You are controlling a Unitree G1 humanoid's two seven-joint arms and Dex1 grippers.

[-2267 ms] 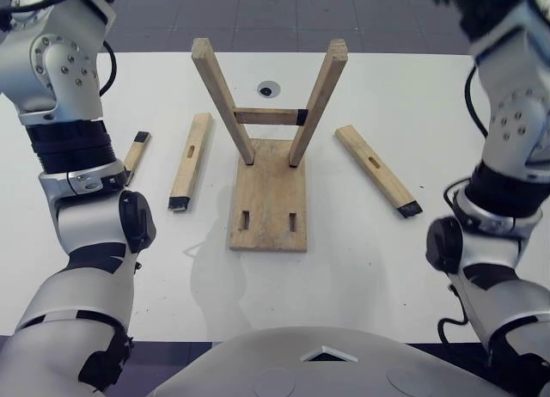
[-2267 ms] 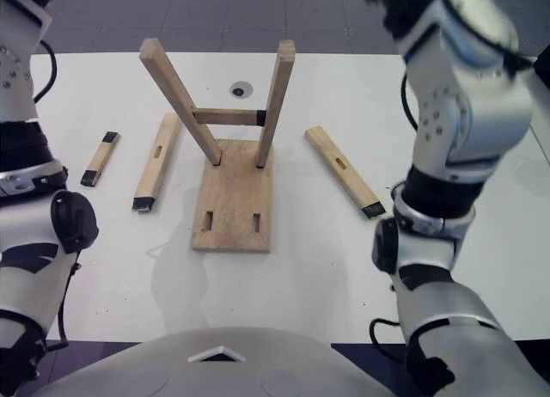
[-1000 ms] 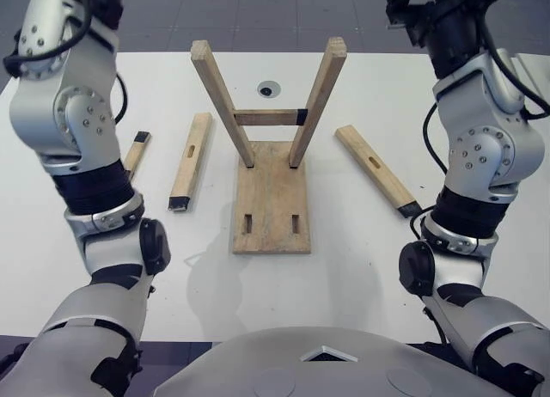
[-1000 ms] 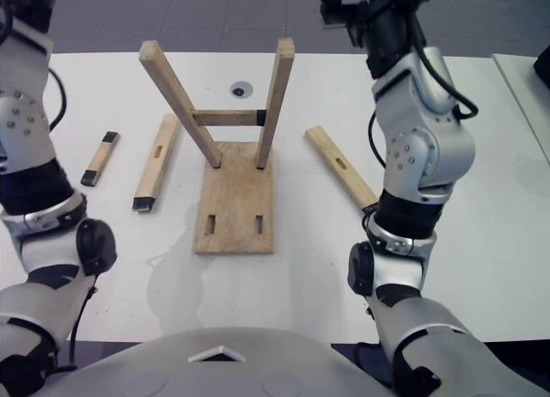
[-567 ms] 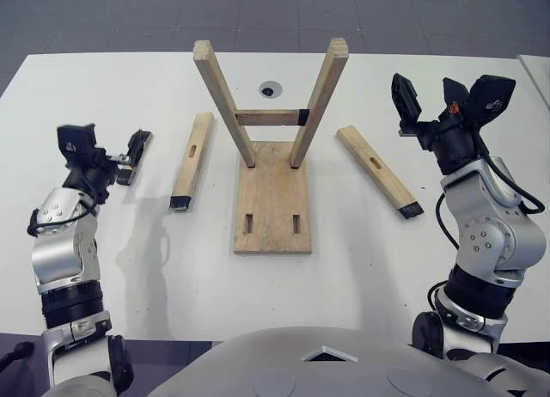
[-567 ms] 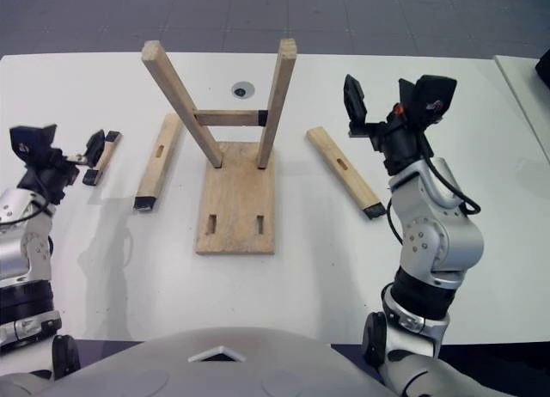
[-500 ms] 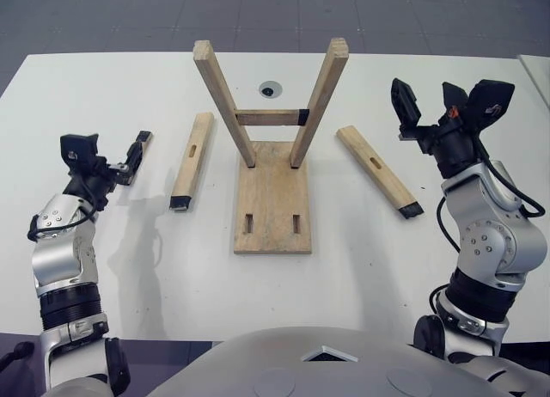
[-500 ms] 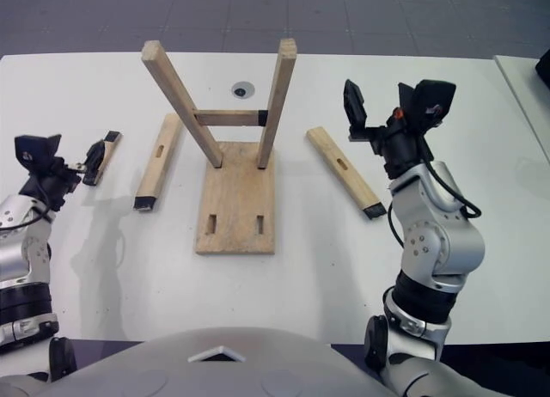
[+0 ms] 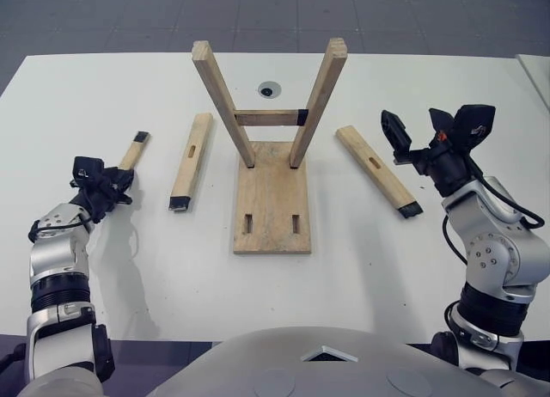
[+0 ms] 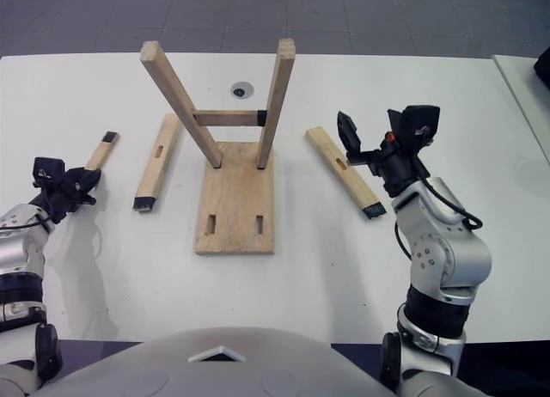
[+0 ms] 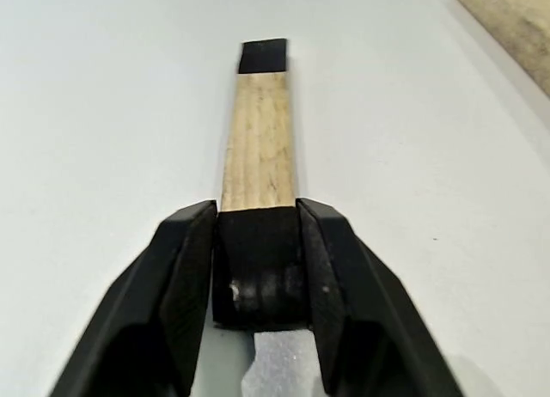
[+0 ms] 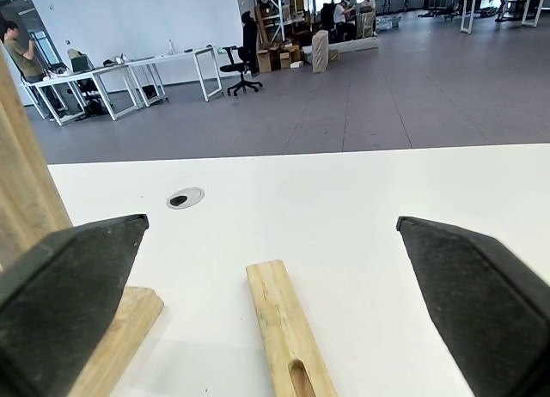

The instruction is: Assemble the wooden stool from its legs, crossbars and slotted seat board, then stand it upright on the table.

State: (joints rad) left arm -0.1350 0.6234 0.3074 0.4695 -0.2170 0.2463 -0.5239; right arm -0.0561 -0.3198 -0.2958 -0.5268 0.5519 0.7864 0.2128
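1. Over at the left edge of the head view, low on the table [image 9: 430,268], the left gripper [image 9: 112,184] is down at the tabletop and has something in its grip.
2. The left wrist camera shows it plainly: both black fingers [image 11: 185,268] are pressed against the sides of the black-capped end of the short crossbar [image 11: 258,156]. The gap is no wider than the bar itself, and the bar lies flat on the table, running straight away from the gripper.
3. Centre of the frame: the seat board [image 9: 269,169] lies flat with two legs standing in its far end, the left one [image 9: 222,100] and the right one [image 9: 319,100] splaying apart as they rise.
4. A fitted crossbar [image 9: 266,118] bridges those two legs partway up.
5. Near the board's lower edge, two slots [image 9: 247,223] sit open with nothing in them.
6. Left of the board, a loose leg [image 9: 190,161] lies flat, between the board and the gripped crossbar.
7. Right of the board, a second loose leg [image 9: 376,170] lies at an angle, its black tip pointing lower right.
8. At the right of the frame, the right gripper [image 9: 412,122] hangs above the table just beside that leg, its fingers [image 12: 69,277] spread wide and holding nothing.
9. In the right wrist view, the slotted leg lies between those parted fingers.
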